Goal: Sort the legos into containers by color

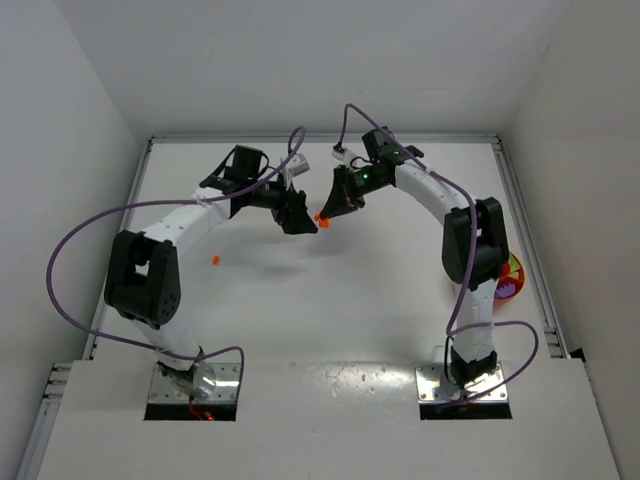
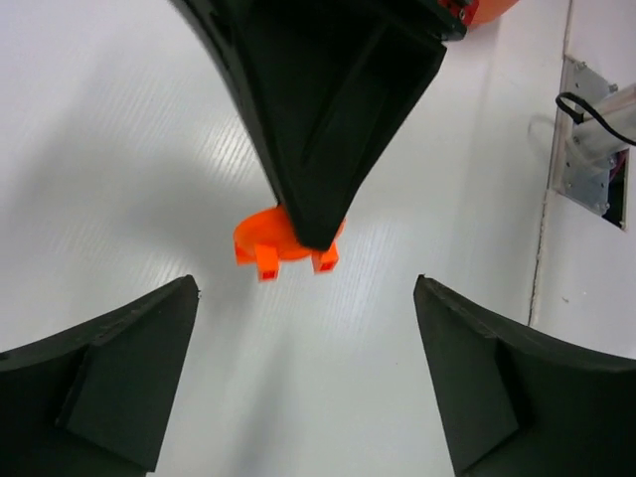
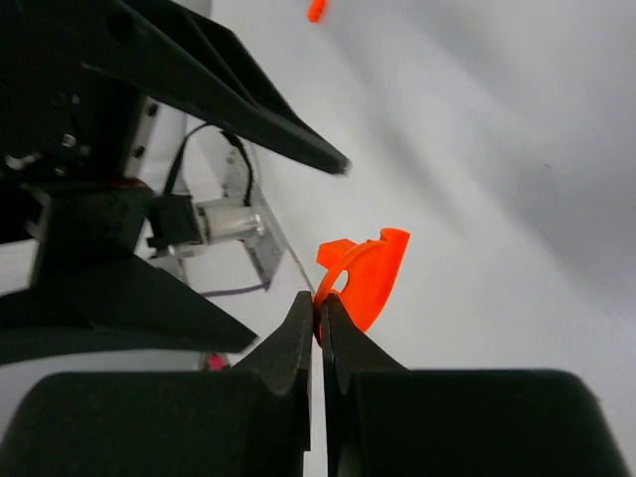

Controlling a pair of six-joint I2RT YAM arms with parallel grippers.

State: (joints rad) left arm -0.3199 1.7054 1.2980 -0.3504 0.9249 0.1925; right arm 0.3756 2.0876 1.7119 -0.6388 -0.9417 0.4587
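Pinches a flat round orange lego (image 3: 368, 278) by its edge with the right gripper (image 3: 318, 310), both black fingers squeezed tight together on it. Holds it up above the white table (image 1: 330, 320), over the far middle part. Shows two little square pegs sticking out of one side of the piece in the left wrist view. Spreads the left gripper (image 2: 306, 286) wide apart with nothing between its fingers, the lego just ahead of the tips and not touching them. Shows both grippers tip almost to tip in the top view. Leaves one more small orange lego (image 1: 216, 260) lying alone on the table, over on the left side, well apart from both grippers. Has the round orange bowl (image 1: 517, 268) sitting near the right edge of the table, mostly hidden behind the right arm (image 1: 470, 240), far from the held piece. Shows a purple bit (image 1: 507, 291) inside the bowl, too small to tell which part of the bowl it lies in. Hangs purple cables (image 1: 75, 250) in big loops off both arms.
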